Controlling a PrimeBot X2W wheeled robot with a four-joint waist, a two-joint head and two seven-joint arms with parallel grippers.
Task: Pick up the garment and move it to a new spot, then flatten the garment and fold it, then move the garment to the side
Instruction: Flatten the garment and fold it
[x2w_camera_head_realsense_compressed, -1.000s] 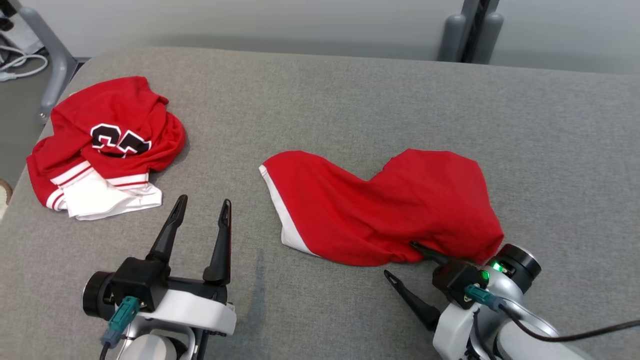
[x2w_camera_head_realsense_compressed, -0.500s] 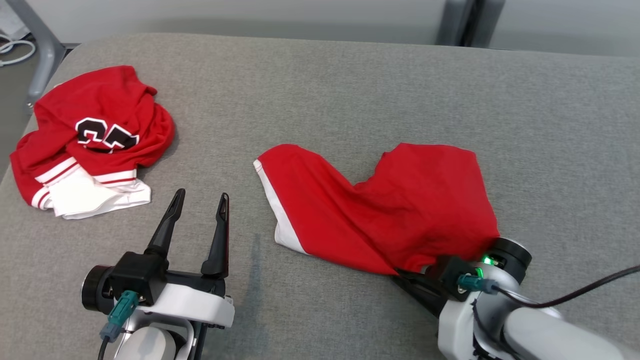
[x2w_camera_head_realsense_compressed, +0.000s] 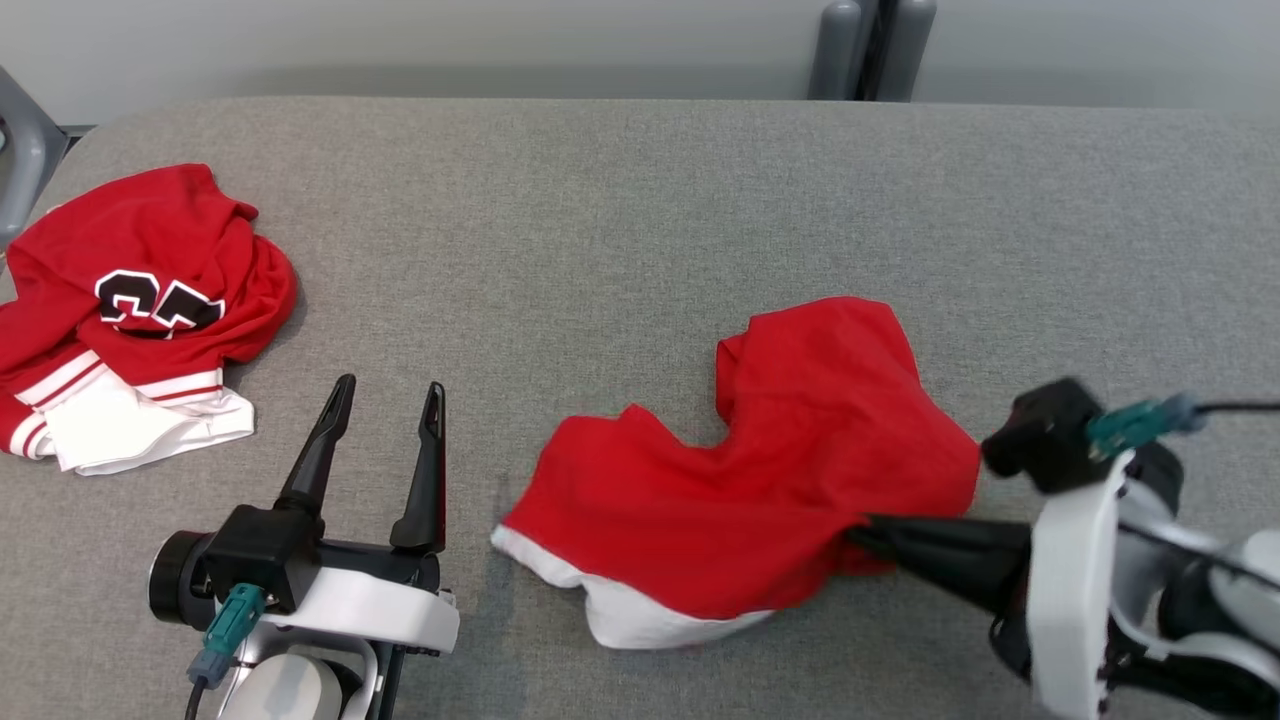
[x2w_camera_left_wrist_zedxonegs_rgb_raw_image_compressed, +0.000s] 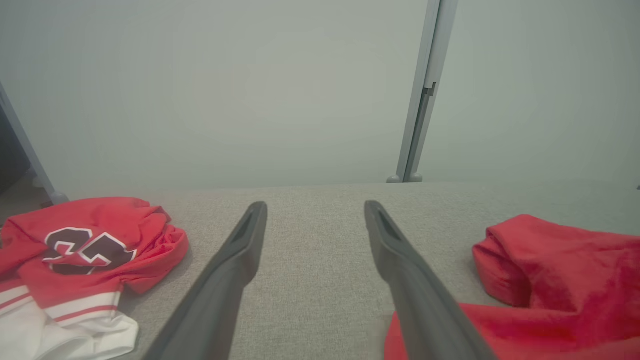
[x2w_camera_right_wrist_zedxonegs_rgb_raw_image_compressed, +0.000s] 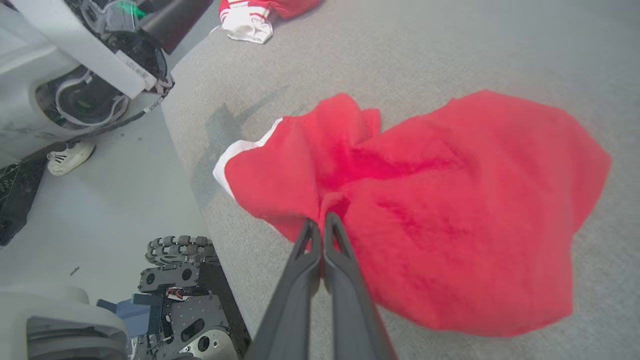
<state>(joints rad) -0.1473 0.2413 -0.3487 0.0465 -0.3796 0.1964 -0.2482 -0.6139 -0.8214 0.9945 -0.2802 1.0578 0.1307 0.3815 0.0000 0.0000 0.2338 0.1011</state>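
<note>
The red garment (x2w_camera_head_realsense_compressed: 760, 480) with a white hem lies rumpled on the grey padded table (x2w_camera_head_realsense_compressed: 640, 200), right of centre near the front edge. My right gripper (x2w_camera_head_realsense_compressed: 865, 540) comes in from the right and is shut on the garment's near right edge; in the right wrist view the fingers (x2w_camera_right_wrist_zedxonegs_rgb_raw_image_compressed: 318, 222) pinch a fold of the red cloth (x2w_camera_right_wrist_zedxonegs_rgb_raw_image_compressed: 450, 200). At the lower left my left gripper (x2w_camera_head_realsense_compressed: 390, 390) rests open with nothing between its fingers (x2w_camera_left_wrist_zedxonegs_rgb_raw_image_compressed: 315, 207), and the garment (x2w_camera_left_wrist_zedxonegs_rgb_raw_image_compressed: 550, 290) lies just to its right.
A second red jersey (x2w_camera_head_realsense_compressed: 140, 300) with a black number and white striped trim lies crumpled at the table's left edge (x2w_camera_left_wrist_zedxonegs_rgb_raw_image_compressed: 85, 250). Grey posts (x2w_camera_head_realsense_compressed: 865, 50) stand behind the table. The right wrist view shows the floor, my wheeled base (x2w_camera_right_wrist_zedxonegs_rgb_raw_image_compressed: 180, 250) and a shoe (x2w_camera_right_wrist_zedxonegs_rgb_raw_image_compressed: 70, 157).
My right gripper went from open beside the garment's near right edge to shut on it, then swung right and raised. The garment bunched up, its white-hemmed end drawn nearer. The camera shifted.
</note>
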